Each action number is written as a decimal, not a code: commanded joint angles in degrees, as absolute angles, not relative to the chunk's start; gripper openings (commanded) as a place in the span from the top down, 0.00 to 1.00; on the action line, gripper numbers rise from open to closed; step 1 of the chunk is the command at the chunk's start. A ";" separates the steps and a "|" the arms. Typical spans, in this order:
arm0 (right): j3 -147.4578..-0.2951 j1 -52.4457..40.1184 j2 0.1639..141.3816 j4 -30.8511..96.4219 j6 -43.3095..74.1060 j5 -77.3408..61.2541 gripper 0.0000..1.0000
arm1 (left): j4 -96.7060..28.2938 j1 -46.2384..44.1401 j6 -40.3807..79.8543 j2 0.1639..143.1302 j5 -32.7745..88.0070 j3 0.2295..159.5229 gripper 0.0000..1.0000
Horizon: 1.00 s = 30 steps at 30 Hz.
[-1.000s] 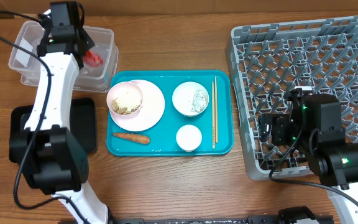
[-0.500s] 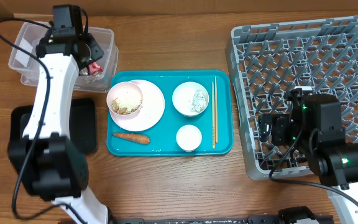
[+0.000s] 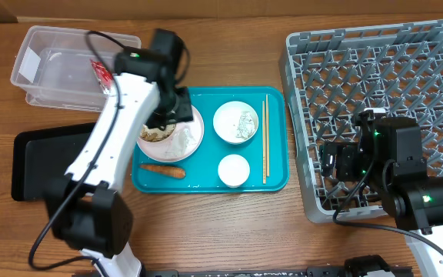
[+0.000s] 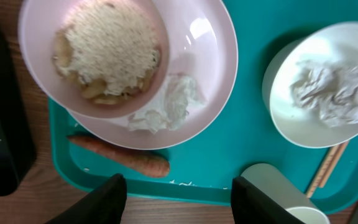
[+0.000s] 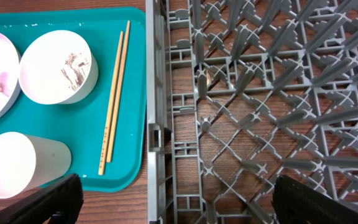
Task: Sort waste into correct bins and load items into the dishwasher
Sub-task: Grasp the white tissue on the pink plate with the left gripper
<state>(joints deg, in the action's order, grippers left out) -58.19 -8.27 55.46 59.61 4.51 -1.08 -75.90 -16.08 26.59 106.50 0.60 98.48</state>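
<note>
My left gripper [image 3: 169, 115] hovers open over the plate [image 4: 204, 68] on the teal tray, with nothing between its fingers. The plate carries a bowl of beige food scraps [image 4: 107, 46] and a crumpled tissue [image 4: 166, 107]. An orange carrot [image 4: 120, 155] lies just in front of it. A second bowl [image 3: 235, 121] holds more tissue [image 4: 331, 90]. Near it are the cup [image 3: 234, 170] and the chopsticks [image 3: 265, 138]. The red wrapper [image 3: 98, 73] lies in the clear tub [image 3: 60, 69]. My right gripper [image 5: 179, 208] stands open above the left edge of the grey dish rack [image 3: 383, 77].
The black tray [image 3: 41, 165] sits at the left, in front of the clear tub. The teal tray [image 3: 275, 181] lies between the bins and the rack. My right arm's body covers the rack's front right part.
My left arm swung right from the clear tub to above the plate. Its jaws opened and the red wrapper stayed behind in the tub. The right arm has not moved.
</note>
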 commanded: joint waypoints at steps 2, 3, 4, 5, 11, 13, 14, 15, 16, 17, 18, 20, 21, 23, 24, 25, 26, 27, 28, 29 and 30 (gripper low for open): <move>-60.07 -8.01 55.31 59.61 4.73 -0.93 0.00 | -75.77 -19.77 27.86 110.50 -2.09 95.59 0.43; -60.07 -8.01 55.31 59.75 4.73 -0.93 0.00 | -75.57 -20.25 28.58 111.20 -2.09 95.20 0.43; -60.07 -8.01 55.31 59.88 4.71 -0.93 0.00 | -75.31 -20.69 29.02 111.85 -1.96 94.87 0.43; -60.07 -8.01 55.31 59.94 4.73 -0.93 0.00 | -74.94 -21.10 29.04 112.71 -1.89 94.63 0.42; -60.10 -8.01 55.31 59.94 4.71 -0.93 0.00 | -74.08 -22.20 30.30 118.15 -2.00 94.50 0.44; -60.07 -8.01 55.31 59.94 4.71 -0.93 0.00 | -73.12 -22.13 30.28 119.59 -2.22 94.50 0.44; -60.10 -8.01 55.31 59.94 4.71 -0.93 0.00 | -72.73 -22.02 30.28 120.01 -2.50 94.50 0.44; -60.10 -8.01 55.31 59.94 4.71 -0.93 0.00 | -72.42 -21.85 30.33 120.44 -3.16 94.50 0.44; -60.07 -8.01 55.31 59.94 4.71 -0.93 0.00 | -72.16 -21.71 30.33 120.66 -4.03 94.50 0.44; -60.07 -8.01 55.31 59.94 4.71 -0.93 0.00 | -71.94 -21.71 30.30 120.66 -4.84 94.50 0.44; -60.10 -8.01 55.31 59.94 4.71 -0.93 0.00 | -71.79 -21.71 30.33 120.66 -5.63 94.50 0.44; -60.07 -8.01 55.31 59.94 4.71 -0.93 0.00 | -71.48 -21.71 30.50 120.66 -7.51 94.50 0.44; -60.07 -8.01 55.31 59.96 4.71 -0.93 0.00 | -71.26 -21.71 31.18 120.66 -8.38 94.48 0.44; -60.10 -8.01 55.31 59.96 4.71 -0.93 0.00 | -70.76 -21.74 32.29 120.68 -9.13 94.19 0.45; -60.10 -8.01 55.31 59.96 4.71 -0.93 0.00 | -70.63 -21.74 32.42 120.68 -9.15 94.15 0.45; -60.10 -8.01 55.31 59.96 4.71 -0.93 0.00 | -70.39 -21.76 32.42 120.68 -9.15 93.97 0.45; -60.10 -8.01 55.31 59.96 4.71 -0.93 0.00 | -70.00 -21.76 32.42 120.68 -9.13 93.65 0.45; -60.07 -8.01 55.31 59.96 4.73 -0.93 0.00 | -69.58 -21.78 32.40 120.68 -9.02 93.30 0.45; -60.07 -8.01 55.31 59.96 4.71 -0.93 0.00 | -68.90 -21.78 32.40 120.68 -8.91 92.77 0.45; -60.10 -8.01 55.31 59.96 4.71 -0.93 0.00 | -68.20 -21.78 32.38 120.68 -8.78 92.09 0.45; -60.07 -8.01 55.31 59.96 4.71 -0.93 0.00 | -67.02 -21.78 32.38 120.68 -8.73 91.11 0.46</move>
<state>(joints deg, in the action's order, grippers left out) -58.19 -8.27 55.46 60.03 4.51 -1.06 -68.73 -21.78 31.29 120.36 -7.44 93.45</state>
